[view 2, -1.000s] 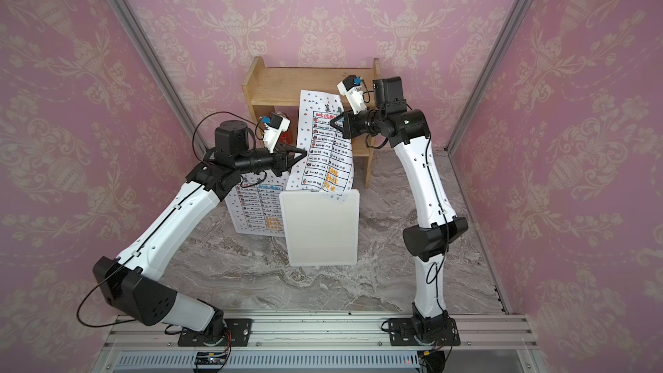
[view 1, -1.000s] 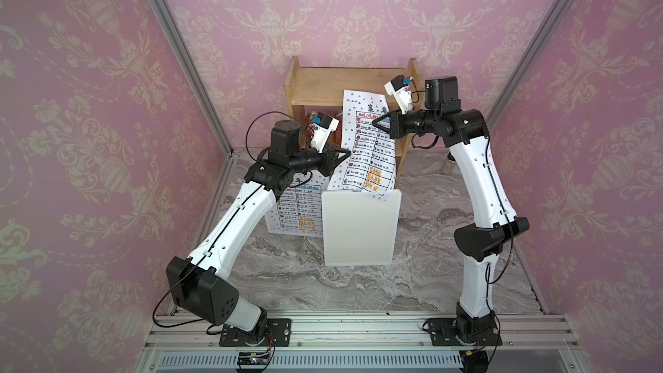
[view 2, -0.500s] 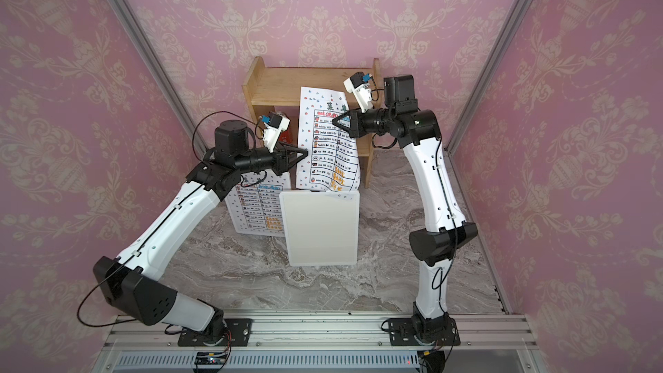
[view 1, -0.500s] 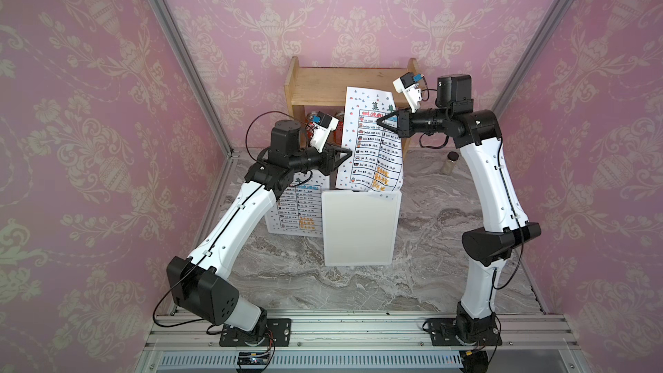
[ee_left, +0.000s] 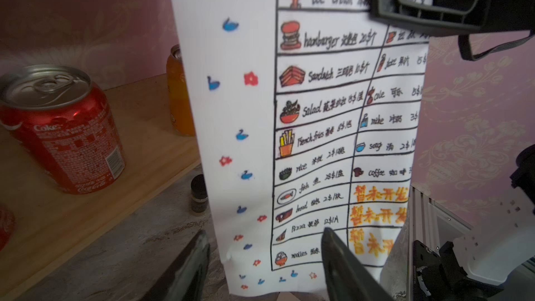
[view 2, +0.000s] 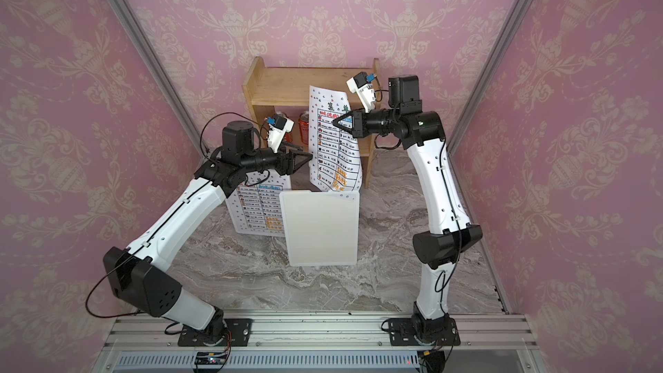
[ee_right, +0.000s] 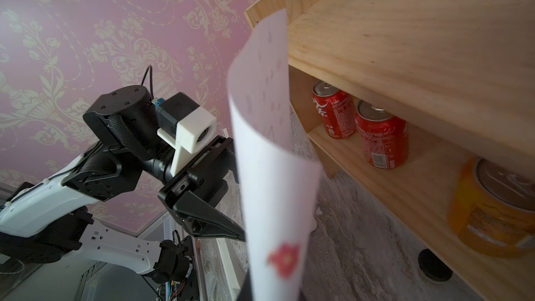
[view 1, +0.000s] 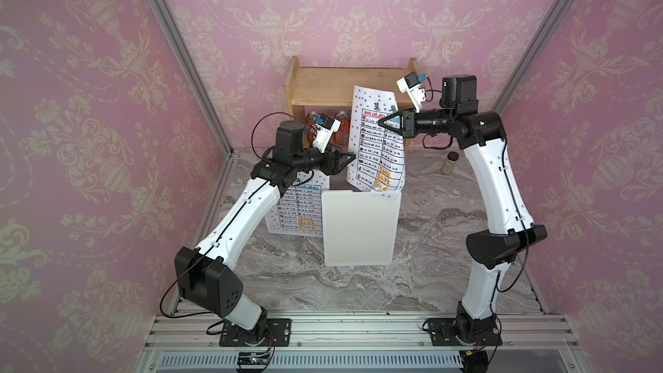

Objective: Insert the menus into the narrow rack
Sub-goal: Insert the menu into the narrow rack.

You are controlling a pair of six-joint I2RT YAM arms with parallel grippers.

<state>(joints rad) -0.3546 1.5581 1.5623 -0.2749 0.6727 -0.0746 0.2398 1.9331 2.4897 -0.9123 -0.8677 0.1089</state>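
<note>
menu (ee_left: 333,146): hamburger, Salad, coffee (hand-lettered) | red can (ee_left: 62,128): Coke, Coca-Cola

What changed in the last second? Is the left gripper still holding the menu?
The left gripper opened and let go of the raised menu, its jaws now apart around the side edge. The menu swung closer to upright over the white rack. Unchanged: right gripper shut on the menu's upper part; second menu beside the rack.
</note>
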